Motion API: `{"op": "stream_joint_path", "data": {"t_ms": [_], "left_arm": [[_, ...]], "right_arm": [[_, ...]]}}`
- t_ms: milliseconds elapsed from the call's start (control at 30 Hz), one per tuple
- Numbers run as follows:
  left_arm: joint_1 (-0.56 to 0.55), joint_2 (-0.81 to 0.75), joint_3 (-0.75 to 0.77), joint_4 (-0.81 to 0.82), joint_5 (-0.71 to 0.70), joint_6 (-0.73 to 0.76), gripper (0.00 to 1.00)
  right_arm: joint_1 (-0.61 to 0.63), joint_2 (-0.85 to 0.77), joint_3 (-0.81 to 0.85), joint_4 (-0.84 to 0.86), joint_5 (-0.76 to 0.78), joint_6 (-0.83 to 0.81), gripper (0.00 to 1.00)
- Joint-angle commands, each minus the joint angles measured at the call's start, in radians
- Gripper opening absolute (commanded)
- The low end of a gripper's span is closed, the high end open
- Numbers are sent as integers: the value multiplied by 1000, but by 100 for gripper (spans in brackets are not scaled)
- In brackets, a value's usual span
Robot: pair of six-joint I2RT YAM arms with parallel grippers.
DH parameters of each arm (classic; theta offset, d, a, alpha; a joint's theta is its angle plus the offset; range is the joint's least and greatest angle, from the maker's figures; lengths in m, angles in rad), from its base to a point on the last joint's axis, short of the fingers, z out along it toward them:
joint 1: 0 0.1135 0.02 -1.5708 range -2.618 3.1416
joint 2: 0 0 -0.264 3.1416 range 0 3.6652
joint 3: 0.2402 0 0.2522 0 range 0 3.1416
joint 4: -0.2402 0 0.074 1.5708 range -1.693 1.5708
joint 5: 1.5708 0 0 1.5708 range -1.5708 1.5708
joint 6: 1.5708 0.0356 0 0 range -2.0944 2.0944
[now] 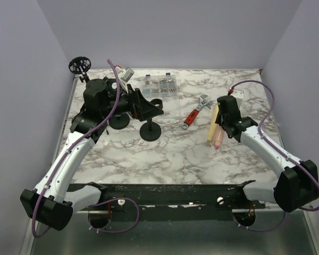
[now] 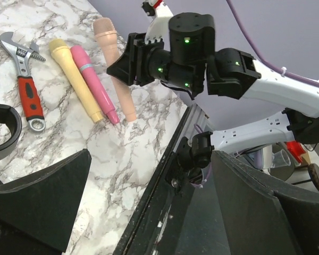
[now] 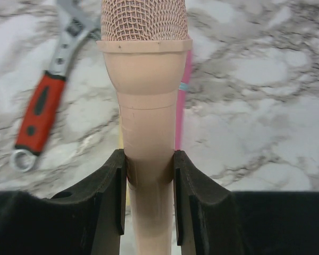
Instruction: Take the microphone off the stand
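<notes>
Two arm bases sit on the black rail (image 1: 175,194) at the near edge of the marble bench (image 1: 165,159). On your right, the right fingers (image 3: 109,196) are clamped on the handle of the peach microphone (image 3: 146,79). It is off its stand and held out over the bench, mesh head up.

Just beside it lie the pink microphone (image 2: 93,85) and the yellow microphone (image 2: 77,79), side by side. You cannot tell whether the peach one touches them or the bench, because its lower part is blurred. That makes three microphones.

One red-handled wrench (image 2: 26,87) lies to the left of the yellow one, apart from it.

Further left and back, two round black bases show. One is a stand (image 1: 150,130) with a short post, and a second base (image 1: 118,121) sits just beside it. The left arm hangs over both and partly hides them. The left fingers (image 2: 42,196) are spread wide with nothing between them.

Along the far edge you have one clear compartment box (image 1: 159,85). One black spoked ring (image 1: 80,65) stands in the far left corner.
</notes>
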Motion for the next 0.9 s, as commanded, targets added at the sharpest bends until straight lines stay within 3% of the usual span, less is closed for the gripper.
{"op": "stream_joint_path", "data": {"t_ms": [0,300,567,867], "left_arm": [[5,-17,-2,29,4,-9,99],[6,-26,-7,41,13,-17,99],[6,-28,-11,50,22,-21,99],[6,-24,-15,57,28,-21,99]], "right_arm": [[-51,79,50,-97,225,-13,1],[-129,230,74,-96,275,23,1],[-224,304,29,-9,154,30,14],[-249,371,19,62,77,17,27]]}}
